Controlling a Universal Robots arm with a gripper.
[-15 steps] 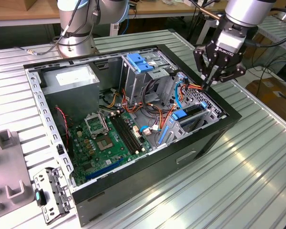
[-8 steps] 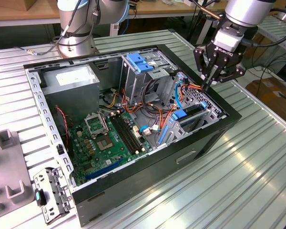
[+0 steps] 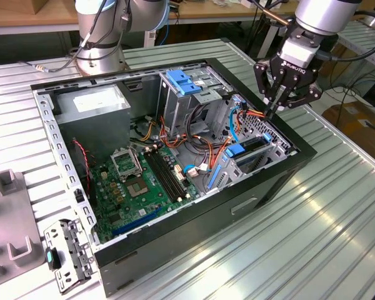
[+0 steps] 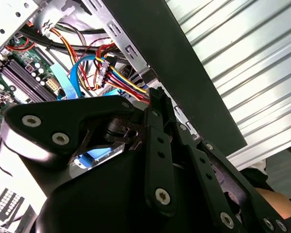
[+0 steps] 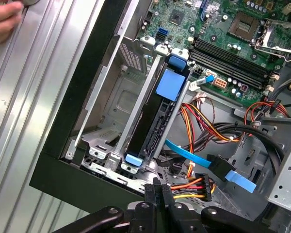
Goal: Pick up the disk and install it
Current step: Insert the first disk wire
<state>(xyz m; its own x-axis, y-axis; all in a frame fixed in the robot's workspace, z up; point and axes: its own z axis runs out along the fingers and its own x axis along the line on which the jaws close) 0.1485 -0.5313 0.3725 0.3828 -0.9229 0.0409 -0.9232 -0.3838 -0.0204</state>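
Note:
The disk (image 3: 250, 145) stands on edge in the lower drive bay at the corner of the open computer case (image 3: 206, 206) on the exterior view's right. In the first wrist view, the disk (image 5: 148, 121) is a dark slab with blue tabs at both ends, seated between two metal rails. My gripper (image 3: 270, 112) hangs just above the case's rim beside that bay. Its fingers are closed on some coloured power wires. In both wrist views the gripper (image 5: 157, 191) (image 4: 156, 99) is at the bundle of coloured power cables (image 5: 194, 184), a short way from the disk.
A blue flat cable (image 5: 199, 158) and orange wires run beside the bay. The motherboard (image 3: 144, 181), a grey power-supply box (image 3: 94, 106) and a blue caddy (image 3: 184, 81) on the upper cage share the case. A metal bracket (image 3: 65, 253) lies on the slatted table. A person's hand (image 5: 2, 22) rests beyond the case.

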